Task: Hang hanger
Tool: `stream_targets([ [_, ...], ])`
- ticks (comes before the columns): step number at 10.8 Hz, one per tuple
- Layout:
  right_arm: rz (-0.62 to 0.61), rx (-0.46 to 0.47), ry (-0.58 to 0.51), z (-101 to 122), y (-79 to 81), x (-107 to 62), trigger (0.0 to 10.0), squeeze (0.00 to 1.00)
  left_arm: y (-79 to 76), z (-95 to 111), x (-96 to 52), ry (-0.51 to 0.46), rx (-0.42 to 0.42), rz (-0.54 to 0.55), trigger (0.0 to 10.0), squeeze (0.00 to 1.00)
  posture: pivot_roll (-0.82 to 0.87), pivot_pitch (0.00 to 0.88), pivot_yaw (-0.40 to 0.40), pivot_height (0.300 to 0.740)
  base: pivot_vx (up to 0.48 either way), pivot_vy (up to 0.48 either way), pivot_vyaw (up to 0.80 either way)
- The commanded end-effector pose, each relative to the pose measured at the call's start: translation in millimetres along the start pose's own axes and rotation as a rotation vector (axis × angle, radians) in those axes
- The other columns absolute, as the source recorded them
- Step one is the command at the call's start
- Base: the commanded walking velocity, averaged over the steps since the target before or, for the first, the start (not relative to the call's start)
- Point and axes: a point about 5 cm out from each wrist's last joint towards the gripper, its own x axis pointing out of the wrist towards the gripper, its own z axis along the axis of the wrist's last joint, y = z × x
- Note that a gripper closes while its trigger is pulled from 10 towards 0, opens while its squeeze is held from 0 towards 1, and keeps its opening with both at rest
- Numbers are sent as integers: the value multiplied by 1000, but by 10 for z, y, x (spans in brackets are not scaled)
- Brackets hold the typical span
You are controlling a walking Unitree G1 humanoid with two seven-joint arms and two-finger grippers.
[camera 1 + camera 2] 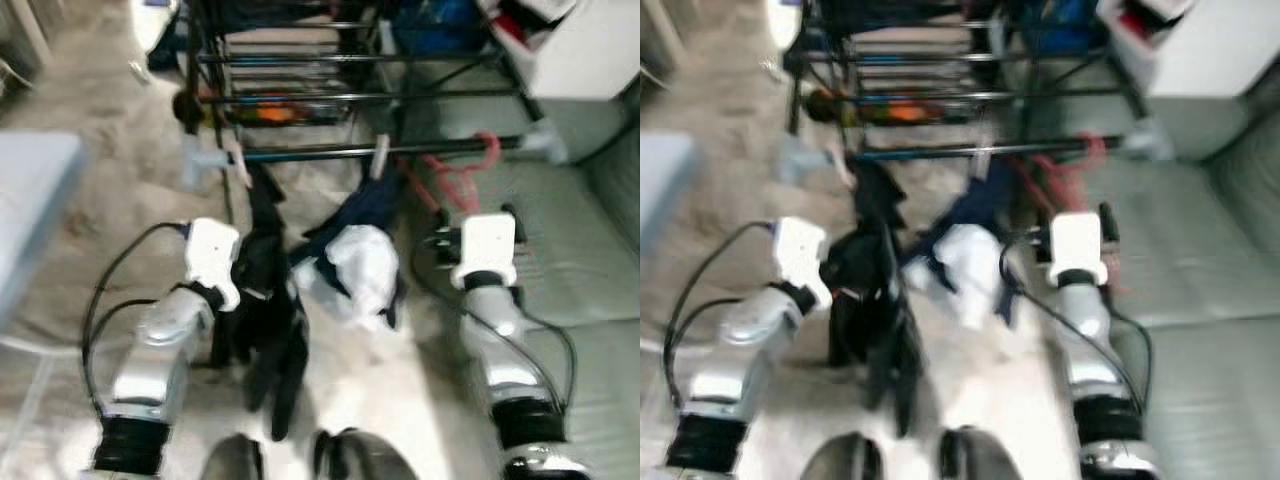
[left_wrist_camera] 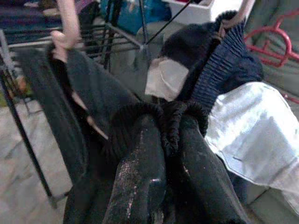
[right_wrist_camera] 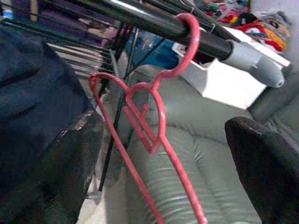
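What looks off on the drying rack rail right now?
The red hanger is hooked on the rail but hangs empty and tilted. The left gripper is bunched into the black garment, which sags off its pink hanger.

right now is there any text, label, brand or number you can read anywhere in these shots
None can be read.
The pale tag at the collar of the navy sweater looks blank or too blurred to read.
The red hanger on the black rail and the white box behind it show no lettering.
The white wrist housings are plain in the blurred head views.
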Motion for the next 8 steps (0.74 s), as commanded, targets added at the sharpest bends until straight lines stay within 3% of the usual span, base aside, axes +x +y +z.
stream_targets([
  [1, 11, 9, -5, 22, 8, -1, 10000, 0, 14, 54, 5, -22, 12, 9, 10000, 0, -33, 129, -46, 740, 0, 0, 0],
  [5, 62, 47, 0, 32, 25, 20, 10000, 0, 65, 75, 9, -27, 24, 29, 10000, 0, -33, 129, -46, 740, 0, 0, 0],
  [8, 79, 56, 77, -45, -71, 138, 10000, 0, 99, 68, 15, -11, 46, 37, 10000, 0, -35, 134, -44, 740, 0, 0, 0],
])
